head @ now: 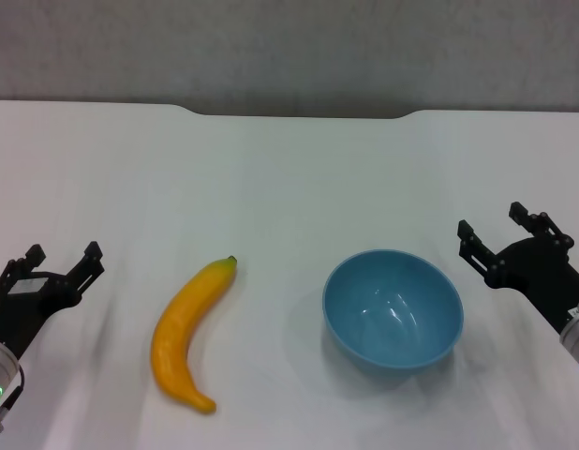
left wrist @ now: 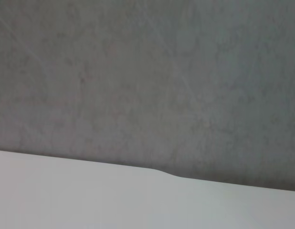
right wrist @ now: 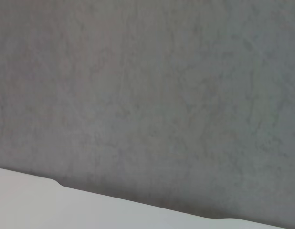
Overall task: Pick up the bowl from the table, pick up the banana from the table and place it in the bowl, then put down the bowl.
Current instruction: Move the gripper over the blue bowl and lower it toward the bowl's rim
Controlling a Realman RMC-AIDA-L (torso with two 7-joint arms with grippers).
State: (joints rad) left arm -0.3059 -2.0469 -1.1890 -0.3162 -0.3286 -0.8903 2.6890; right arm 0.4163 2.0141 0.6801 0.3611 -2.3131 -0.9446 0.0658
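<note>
The light-blue bowl stands upright and empty on the white table, right of centre. The yellow-orange banana lies on the table to its left, its dark green tip pointing away from me. My left gripper is open and empty at the left edge, left of the banana. My right gripper is open and empty at the right edge, just right of the bowl. Neither touches anything. The wrist views show only the table's far edge and a grey wall.
The table's dark far edge has a shallow notch in the middle. A grey wall stands behind it.
</note>
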